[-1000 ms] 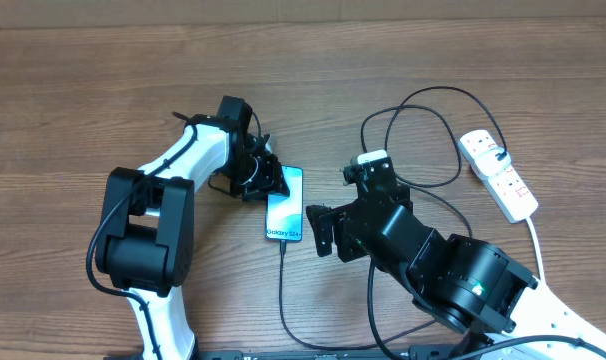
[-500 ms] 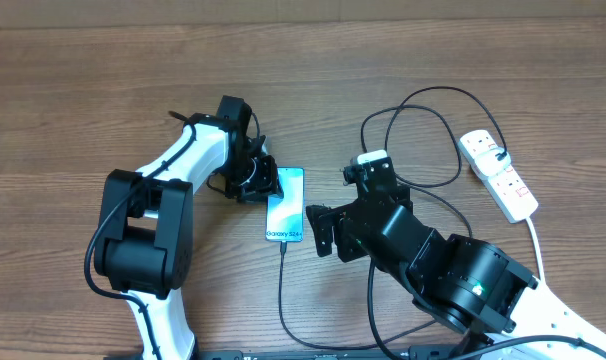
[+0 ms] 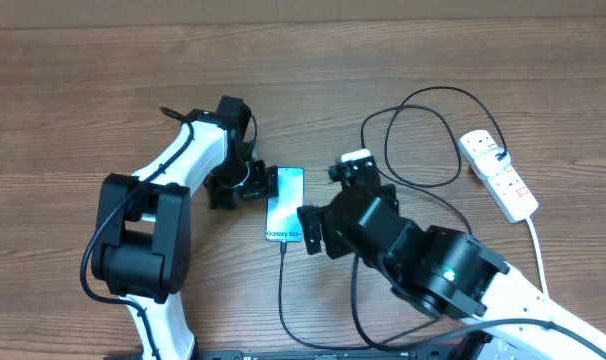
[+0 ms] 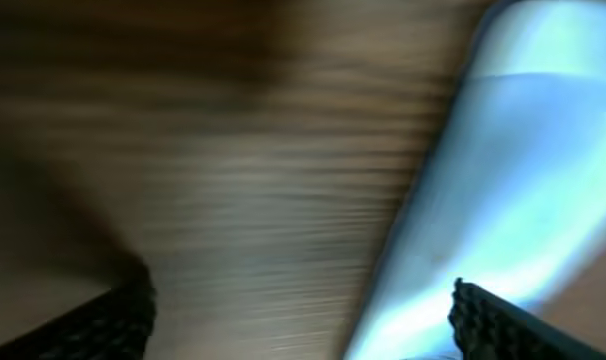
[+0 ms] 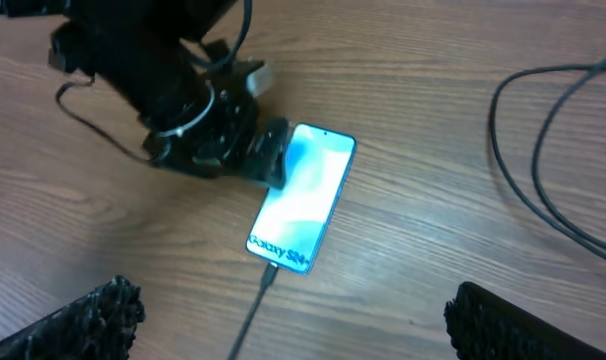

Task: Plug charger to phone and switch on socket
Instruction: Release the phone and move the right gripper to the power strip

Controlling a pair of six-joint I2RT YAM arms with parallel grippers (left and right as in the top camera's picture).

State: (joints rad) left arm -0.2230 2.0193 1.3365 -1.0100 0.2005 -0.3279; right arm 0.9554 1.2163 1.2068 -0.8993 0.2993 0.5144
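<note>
My left claw [image 3: 255,182] sits low over the wooden table [image 3: 103,80], just beside the upper left edge of the phone [image 3: 286,204]. Its fingers [image 4: 108,320] are spread wide and hold nothing. Its own camera is badly blurred, showing only wood grain between them and the phone's pale blue screen [image 4: 523,170] by the far finger. I cannot tell whether that finger touches the phone.

My right claw [image 3: 313,228] hangs beside the phone's lower right corner. Its fingers [image 5: 93,320] are also wide apart and empty, with the phone [image 5: 303,200] lying flat ahead of them. The screen is lit and the lettered end is nearest me.

The cable [image 3: 282,290] has its small plug [image 5: 268,275] at the middle of the phone's lettered end, and it looks seated in the port. From there it runs straight toward my base, then loops loosely across the table on my right [image 3: 423,125].

The power strip [image 3: 500,175] lies well apart from the phone, near the table's right edge, with a black plug in it and its white cord [image 3: 536,255] trailing back. Its red switches are too small to read.
</note>
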